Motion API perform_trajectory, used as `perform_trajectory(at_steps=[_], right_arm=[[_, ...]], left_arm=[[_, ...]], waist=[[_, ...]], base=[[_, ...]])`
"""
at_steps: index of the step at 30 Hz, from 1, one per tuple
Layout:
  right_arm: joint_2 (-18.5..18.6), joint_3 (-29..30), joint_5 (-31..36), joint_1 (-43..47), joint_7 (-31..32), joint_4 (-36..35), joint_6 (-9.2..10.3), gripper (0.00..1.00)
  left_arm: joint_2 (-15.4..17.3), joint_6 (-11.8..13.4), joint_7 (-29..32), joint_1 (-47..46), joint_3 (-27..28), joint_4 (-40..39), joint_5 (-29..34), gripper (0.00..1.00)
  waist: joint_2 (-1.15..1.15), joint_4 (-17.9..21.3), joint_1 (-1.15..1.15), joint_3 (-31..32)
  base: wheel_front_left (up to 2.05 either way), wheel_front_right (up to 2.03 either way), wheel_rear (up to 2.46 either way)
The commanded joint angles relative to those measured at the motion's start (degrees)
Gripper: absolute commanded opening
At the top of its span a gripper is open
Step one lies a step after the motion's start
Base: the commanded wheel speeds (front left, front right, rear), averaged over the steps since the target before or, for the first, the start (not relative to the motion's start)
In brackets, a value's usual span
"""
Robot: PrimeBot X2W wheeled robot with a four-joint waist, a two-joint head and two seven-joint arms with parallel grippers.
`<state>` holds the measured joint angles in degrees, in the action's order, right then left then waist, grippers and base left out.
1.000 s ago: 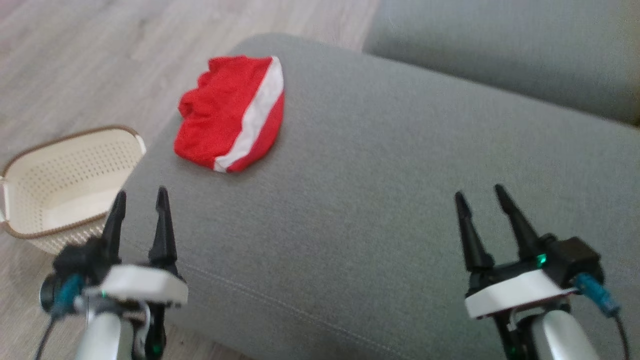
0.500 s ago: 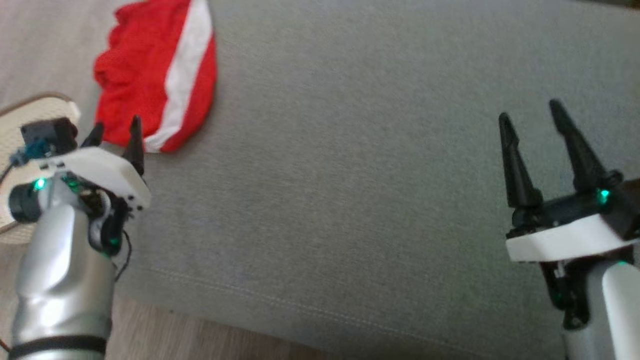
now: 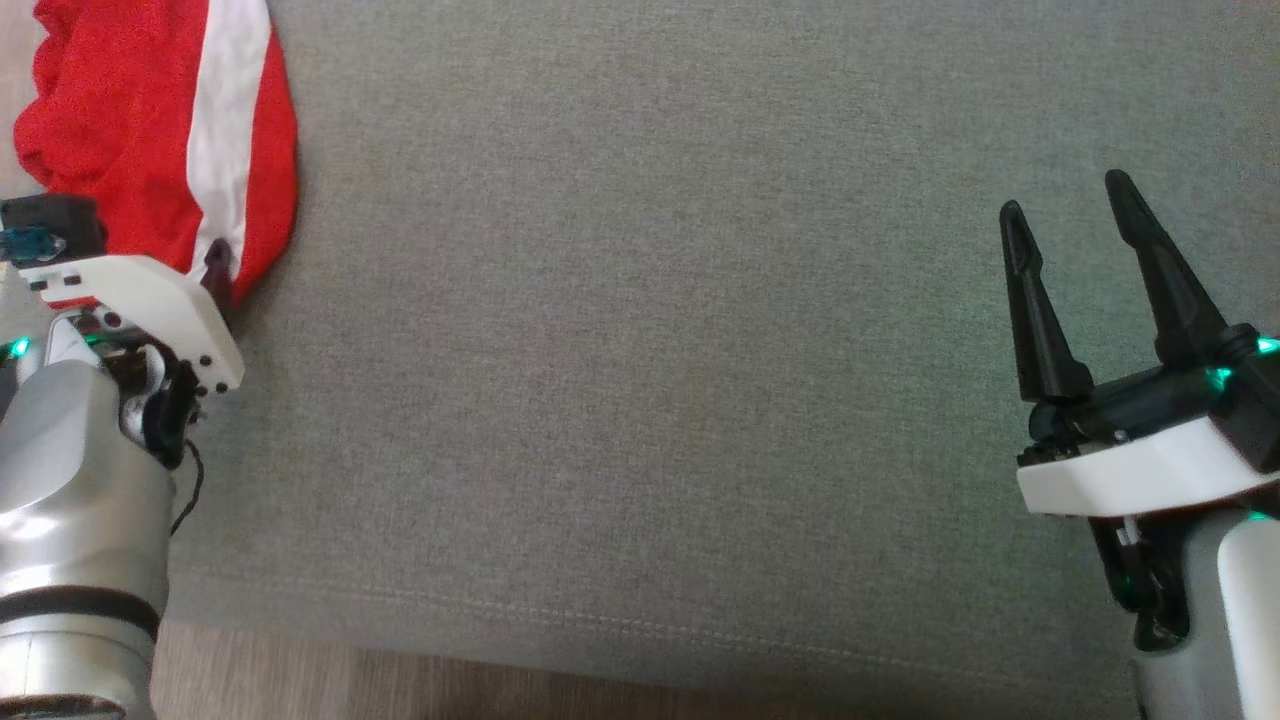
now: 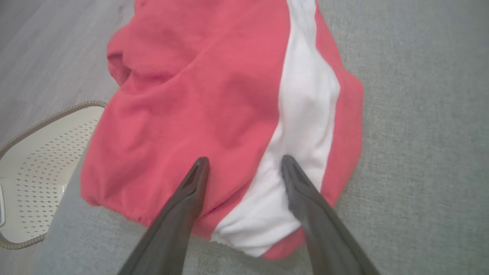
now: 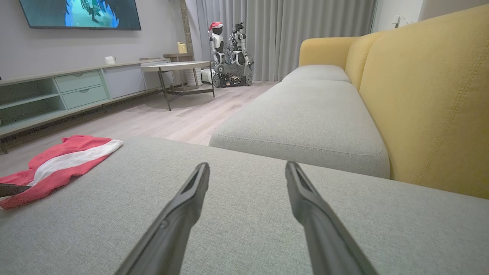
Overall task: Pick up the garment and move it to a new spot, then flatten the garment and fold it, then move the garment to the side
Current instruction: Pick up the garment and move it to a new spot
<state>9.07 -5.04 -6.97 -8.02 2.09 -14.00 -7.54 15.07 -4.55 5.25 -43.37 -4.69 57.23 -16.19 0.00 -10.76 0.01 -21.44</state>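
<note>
I'm hovering my left gripper (image 4: 244,159) right at the near edge of the garment (image 4: 198,95), fingers spread wide and holding nothing, one tip over the red and the other over the white stripe (image 4: 305,95). It's lying at the cushion's (image 3: 640,350) left corner, with the stripe running straight away from me. My right gripper (image 3: 1064,194) is sitting wide open and empty too, well apart over bare cushion, so I'm figuring left grabs.
</note>
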Motion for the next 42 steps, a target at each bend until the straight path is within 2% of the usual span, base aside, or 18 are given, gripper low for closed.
perform_trajectory(at_steps=[1,2,3,4,5,9,14,21,26,33,42], right_arm=[[0.4,-1.4,-0.1,-1.7,-0.3,-2.4,0.05,1.00],[0.4,-1.4,0.0,-1.7,-0.3,-2.4,0.05,1.00],[0.3,-1.4,0.0,-1.7,-0.4,-2.4,0.05,1.00],[0.3,-1.4,0.0,-1.8,-0.4,-2.3,0.05,1.00],[0.2,-1.4,0.0,-1.7,-0.5,-2.1,0.05,1.00],[-0.3,-1.7,0.0,-1.6,-1.1,-1.0,0.05,1.00],[-1.2,-2.2,-0.4,-1.2,-2.3,0.9,0.05,1.00],[-3.3,-2.0,-1.0,0.3,-4.1,3.9,0.05,1.00],[-4.5,-1.7,-1.3,1.1,-5.2,5.0,0.05,1.00],[-5.4,-1.5,-1.5,1.8,-6.1,6.3,0.05,1.00],[-6.1,-0.8,-2.2,1.3,-7.7,7.7,0.05,1.00]], left_arm=[[3.5,-0.1,0.0,-2.4,1.2,-0.5,0.3,1.00],[3.4,-0.2,0.1,-2.7,1.0,0.4,0.4,1.00],[3.3,-0.4,0.2,-3.0,0.8,1.3,0.3,0.80],[3.1,-0.6,0.3,-3.2,0.5,2.1,0.2,0.22],[2.9,-0.9,0.4,-3.4,0.2,2.8,0.1,0.00],[2.9,-1.7,-1.4,-3.5,-0.6,4.8,-0.1,0.00],[3.7,-1.3,-7.1,-3.3,-1.1,5.0,0.4,0.00],[4.6,-0.7,-14.9,-2.7,-1.9,2.0,1.1,0.00],[4.4,-1.1,-16.9,-2.8,-3.6,-2.7,2.0,0.00],[3.2,-1.6,-15.2,-1.5,-6.4,-11.0,2.8,0.00],[-1.1,-2.2,-6.9,1.2,-10.5,-26.9,0.6,0.00]], waist=[[0.00,0.2,-0.01,-0.2],[0.00,0.3,-0.01,-0.2],[0.00,0.3,-0.01,-0.2],[0.00,0.3,-0.01,-0.2],[0.00,0.3,-0.01,0.1],[0.00,0.5,-0.01,1.9],[0.00,0.9,-0.01,6.1],[0.00,1.8,-0.01,12.6],[0.00,2.5,-0.01,15.5],[0.00,3.8,-0.01,18.2],[0.00,8.4,-0.01,20.8]], base=[[0.00,0.00,0.00],[0.00,0.00,0.00],[0.00,0.00,0.00],[0.00,0.00,0.00],[0.00,0.00,0.00],[0.00,0.00,0.00],[0.00,0.00,0.00],[0.00,0.00,0.00],[0.00,0.00,0.00],[0.00,0.00,0.00],[0.00,0.00,0.00]])
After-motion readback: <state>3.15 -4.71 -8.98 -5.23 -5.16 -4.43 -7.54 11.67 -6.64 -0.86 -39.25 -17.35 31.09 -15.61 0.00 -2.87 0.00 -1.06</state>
